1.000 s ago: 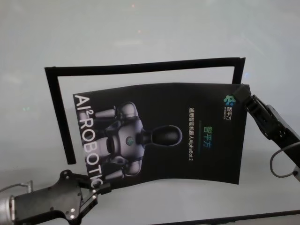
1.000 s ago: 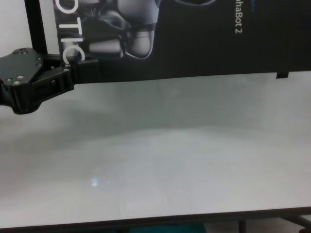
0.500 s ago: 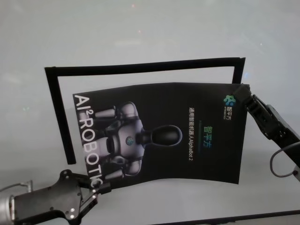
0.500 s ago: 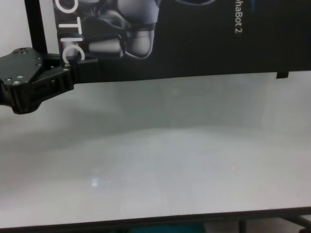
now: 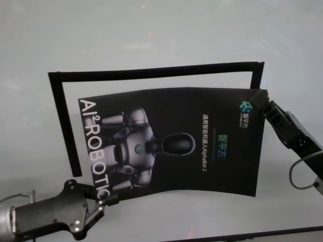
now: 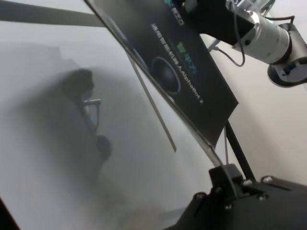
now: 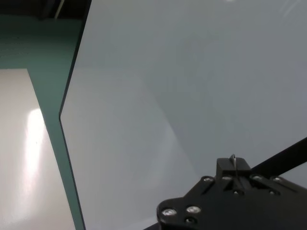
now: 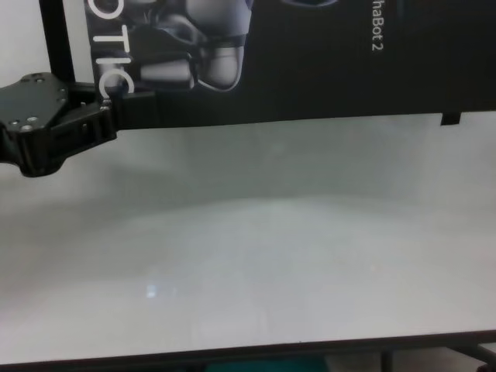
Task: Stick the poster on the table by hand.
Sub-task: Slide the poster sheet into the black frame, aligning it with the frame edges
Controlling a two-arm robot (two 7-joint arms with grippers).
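Step in hand: carrying poster (image 5: 171,146) above tabletop (image 5: 161,35), overlapping black frame outline (image 5: 151,70). Left gripper (image 5: 103,200) clenched on 7 o'clock corner; right gripper (image 5: 260,98) clamps 2 o'clock corner. Next: lower sheet flat, align, press down.

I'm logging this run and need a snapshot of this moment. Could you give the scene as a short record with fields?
poster: black sheet, held above the table, bowed, not yet laid flat
left claw: shut on the poster's near left corner
right claw: shut on the poster's far right corner
table: pale grey-white top
black frame outline: on the table, behind and left of the poster
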